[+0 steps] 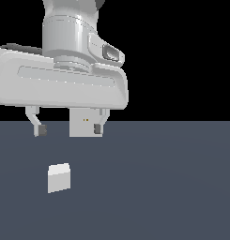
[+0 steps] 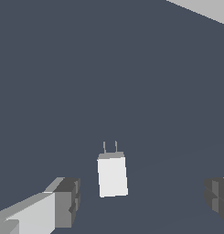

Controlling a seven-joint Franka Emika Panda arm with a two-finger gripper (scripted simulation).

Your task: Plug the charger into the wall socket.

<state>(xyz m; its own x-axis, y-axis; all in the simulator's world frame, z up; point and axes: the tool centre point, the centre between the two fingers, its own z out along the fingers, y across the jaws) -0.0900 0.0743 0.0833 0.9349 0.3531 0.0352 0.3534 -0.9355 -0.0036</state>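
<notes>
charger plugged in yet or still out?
Out. The charger lies on the floor, apart from the wall socket; wrist view shows its prongs bare. End effector is open, holding nothing.

Floor (image 1: 172,187): flat dark slate surface, open on all sides of the charger (image 1: 58,177). Charger: lone small block, lying apart from everything; bare floor at its 3, 6 and 9 o'clock in the exterior view. Gripper (image 1: 68,129): fingers spread wide, raised above the floor, nothing between them. Wall socket (image 1: 83,123): upright panel at the charger's 1 o'clock, partly hidden behind the gripper.
</notes>
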